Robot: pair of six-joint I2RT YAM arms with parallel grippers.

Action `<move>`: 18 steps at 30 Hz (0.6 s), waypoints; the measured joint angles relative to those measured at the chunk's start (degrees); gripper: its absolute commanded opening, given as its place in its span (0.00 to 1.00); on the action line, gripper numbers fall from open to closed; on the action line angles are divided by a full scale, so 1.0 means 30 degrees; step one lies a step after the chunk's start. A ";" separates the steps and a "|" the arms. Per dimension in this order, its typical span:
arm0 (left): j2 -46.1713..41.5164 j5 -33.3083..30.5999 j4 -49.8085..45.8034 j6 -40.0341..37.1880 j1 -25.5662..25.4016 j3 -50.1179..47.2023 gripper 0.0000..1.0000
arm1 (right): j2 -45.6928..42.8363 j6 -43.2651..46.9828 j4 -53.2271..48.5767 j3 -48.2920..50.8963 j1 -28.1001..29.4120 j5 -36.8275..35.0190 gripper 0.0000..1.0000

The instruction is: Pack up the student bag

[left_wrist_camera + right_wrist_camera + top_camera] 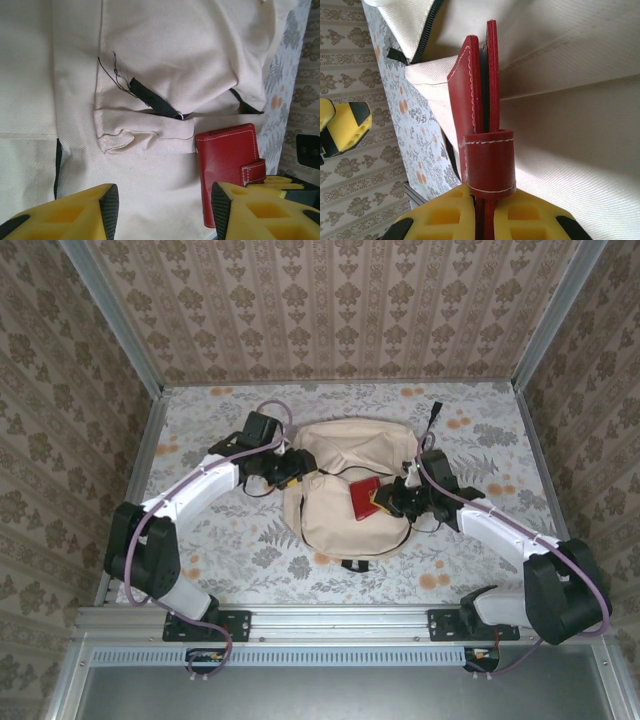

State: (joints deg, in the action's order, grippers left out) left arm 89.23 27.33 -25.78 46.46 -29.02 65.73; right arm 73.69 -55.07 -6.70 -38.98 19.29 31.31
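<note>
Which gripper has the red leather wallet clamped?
The right gripper, shut on the red leather wallet at its strap end; the left gripper stands open over the beige fabric backpack, holding nothing.

The top external camera hangs high behind the near edge of the table (200, 430) and looks down and forward, far enough back to take in the whole student bag (340, 465). The left wrist camera sits close over the bag's cloth, looking out past the left gripper (165, 207), while the right wrist camera looks along the right gripper (487, 210), very near, at the red wallet (480, 95) edge-on. All three views share that wallet and the beige fabric around it.
</note>
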 measured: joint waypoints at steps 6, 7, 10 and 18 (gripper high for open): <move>0.0852 -0.0051 0.0248 0.0007 -0.0423 0.0007 0.50 | 0.0729 -0.0889 0.0947 -0.0007 -0.0474 -0.0160 0.07; 0.0984 -0.0051 0.0335 0.0000 -0.0459 0.0015 0.50 | 0.0823 -0.1151 0.1100 -0.0007 -0.0561 -0.0306 0.07; 0.1406 -0.0051 0.0532 0.0007 -0.0634 0.0051 0.49 | 0.0947 -0.1953 0.1464 -0.0007 -0.0947 -0.0765 0.07; 0.2098 -0.0058 0.0627 0.0000 -0.1005 0.0306 0.48 | 0.1880 -0.3978 0.3344 -0.0022 -0.1013 -0.1792 0.07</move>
State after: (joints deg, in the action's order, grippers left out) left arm 95.53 27.16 -23.90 46.46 -32.03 66.65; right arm 79.33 -67.00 3.33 -39.05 16.25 25.93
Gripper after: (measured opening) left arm 0.487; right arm 0.124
